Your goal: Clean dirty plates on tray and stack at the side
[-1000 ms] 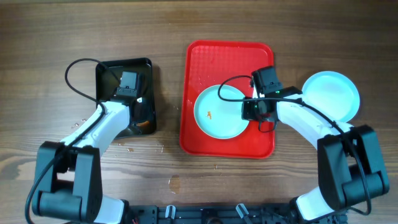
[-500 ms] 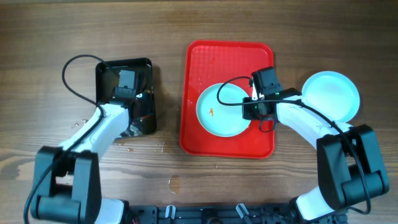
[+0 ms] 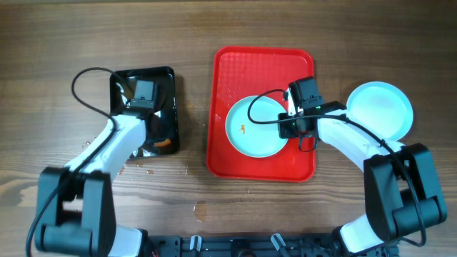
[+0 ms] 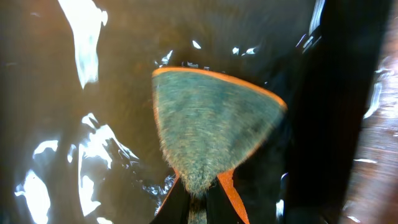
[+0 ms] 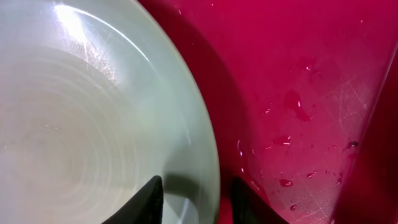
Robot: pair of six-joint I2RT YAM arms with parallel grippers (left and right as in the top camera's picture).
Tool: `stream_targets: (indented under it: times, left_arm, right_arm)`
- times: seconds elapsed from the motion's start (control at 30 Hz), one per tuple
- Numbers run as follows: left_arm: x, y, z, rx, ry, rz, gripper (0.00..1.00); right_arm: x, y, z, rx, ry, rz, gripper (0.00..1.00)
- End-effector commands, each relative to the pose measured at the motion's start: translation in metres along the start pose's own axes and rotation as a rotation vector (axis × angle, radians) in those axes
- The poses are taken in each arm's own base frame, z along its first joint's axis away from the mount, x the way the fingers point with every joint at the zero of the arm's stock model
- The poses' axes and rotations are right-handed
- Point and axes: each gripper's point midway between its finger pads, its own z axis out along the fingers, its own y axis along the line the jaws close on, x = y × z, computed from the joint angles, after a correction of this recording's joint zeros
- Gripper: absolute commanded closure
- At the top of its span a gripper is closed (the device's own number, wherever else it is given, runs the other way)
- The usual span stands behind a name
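Jaws astride plate [image 5: 93, 137] rim, right wrist only

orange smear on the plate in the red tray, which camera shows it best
The overhead view: the orange smear sits left of centre on the plate in the red tray. The right wrist view shows only the plate's clean right edge between its fingers. The left wrist view shows no plate, just a sponge.
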Motion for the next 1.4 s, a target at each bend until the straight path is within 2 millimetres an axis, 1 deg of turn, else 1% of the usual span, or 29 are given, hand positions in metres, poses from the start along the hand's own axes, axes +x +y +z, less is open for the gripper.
stream_targets:
  times: [0.0,0.07,0.17,0.23,0.3,0.33,0.4,0.43,0.53,0.63,0.8,0.9,0.93,1.03,1.13,1.2,1.27,1.3,1.37]
  left_arm:
    - [-0.031,-0.013,-0.044,0.101,-0.133,-0.003,0.96]
    - [-0.032,-0.023,-0.054,0.164,-0.147,0.003,0.96]
    - [-0.039,-0.026,-0.073,0.186,-0.204,0.004,0.96]
    - [-0.043,-0.031,-0.087,0.216,-0.240,0.013,0.96]
    - [-0.046,-0.041,-0.104,0.255,-0.283,0.020,0.96]
    - [-0.047,-0.044,-0.108,0.269,-0.291,0.011,0.96]
    - [-0.043,-0.058,-0.114,0.324,-0.289,0.011,0.96]
    - [-0.039,-0.072,-0.117,0.374,-0.276,0.020,0.96]
    - [-0.032,-0.099,-0.119,0.443,-0.255,0.043,0.96]
    - [-0.026,-0.131,-0.117,0.493,-0.245,0.068,0.96]
    - [-0.007,-0.182,-0.101,0.551,-0.195,0.106,0.96]
    - [0.007,-0.212,-0.082,0.572,-0.161,0.150,0.96]
    - [0.014,-0.223,-0.073,0.579,-0.144,0.162,0.96]
    - [0.029,-0.245,-0.052,0.586,-0.111,0.192,0.96]
    - [0.038,-0.255,-0.031,0.580,-0.089,0.210,0.96]
    - [0.040,-0.257,-0.017,0.571,-0.079,0.211,0.96]
    - [0.041,-0.252,-0.003,0.532,-0.067,0.205,0.96]
    - [0.042,-0.243,0.011,0.474,-0.062,0.199,0.96]
    - [0.042,-0.231,0.022,0.403,-0.069,0.215,0.96]
  right_arm:
    - [0.010,-0.009,0.008,0.045,0.034,-0.008,0.61]
    - [0.007,-0.012,0.008,0.065,0.022,-0.009,0.60]
    - [0.005,-0.010,0.008,0.058,0.011,-0.010,0.64]
    - [0.003,-0.010,0.008,0.056,0.004,-0.010,0.76]
    - [0.001,-0.008,0.008,0.043,-0.004,-0.016,0.88]
    - [0.001,-0.005,0.008,0.028,-0.003,-0.029,0.91]
    - [0.002,0.000,0.008,-0.002,0.004,-0.047,0.92]
    - [0.003,0.000,0.008,0.000,0.008,-0.035,0.95]
    - [0.005,-0.001,0.009,0.004,0.014,0.019,0.96]
    - [0.007,-0.002,0.009,0.008,0.022,0.079,0.96]
    - [0.009,-0.002,0.009,0.010,0.027,0.123,0.96]
    - [0.009,-0.002,0.009,0.010,0.027,0.123,0.96]
    - [0.009,-0.002,0.009,0.010,0.028,0.122,0.96]
    - [0.010,-0.002,0.009,0.011,0.031,0.123,0.96]
    - [0.010,-0.002,0.009,0.011,0.032,0.123,0.96]
    - [0.010,-0.003,0.008,0.012,0.034,0.123,0.96]
    - [0.011,-0.003,0.008,0.012,0.037,0.124,0.96]
    - [0.012,-0.003,0.008,0.014,0.042,0.124,0.96]
    - [0.013,-0.003,0.008,0.015,0.045,0.125,0.96]
